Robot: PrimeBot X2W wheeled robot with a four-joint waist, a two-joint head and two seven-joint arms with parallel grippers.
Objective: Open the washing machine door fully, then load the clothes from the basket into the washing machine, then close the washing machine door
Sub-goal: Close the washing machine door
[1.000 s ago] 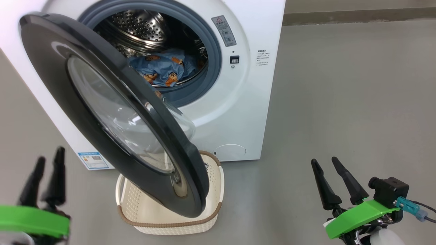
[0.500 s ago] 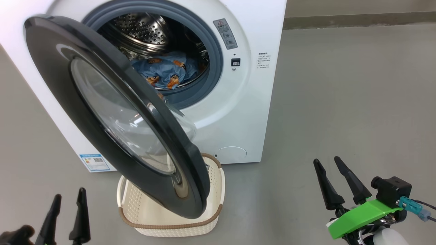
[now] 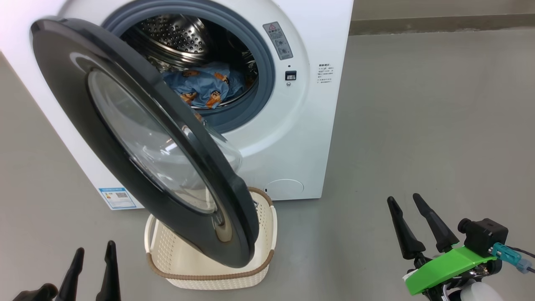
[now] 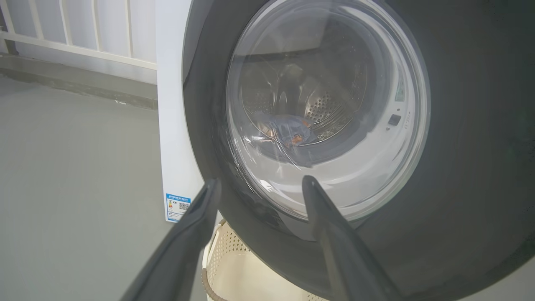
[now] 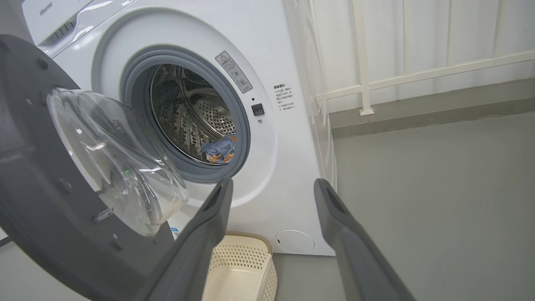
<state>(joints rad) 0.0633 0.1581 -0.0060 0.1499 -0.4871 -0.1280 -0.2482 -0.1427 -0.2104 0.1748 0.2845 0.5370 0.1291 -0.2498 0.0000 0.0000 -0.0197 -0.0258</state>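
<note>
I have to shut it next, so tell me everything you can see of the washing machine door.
The washing machine door is round, with a wide glossy black rim around a bulging clear glass bowl. It stands swung open from the washing machine's left side, its lower edge over the basket. Nothing is seen touching it; the open left gripper points at its outer face.
</note>
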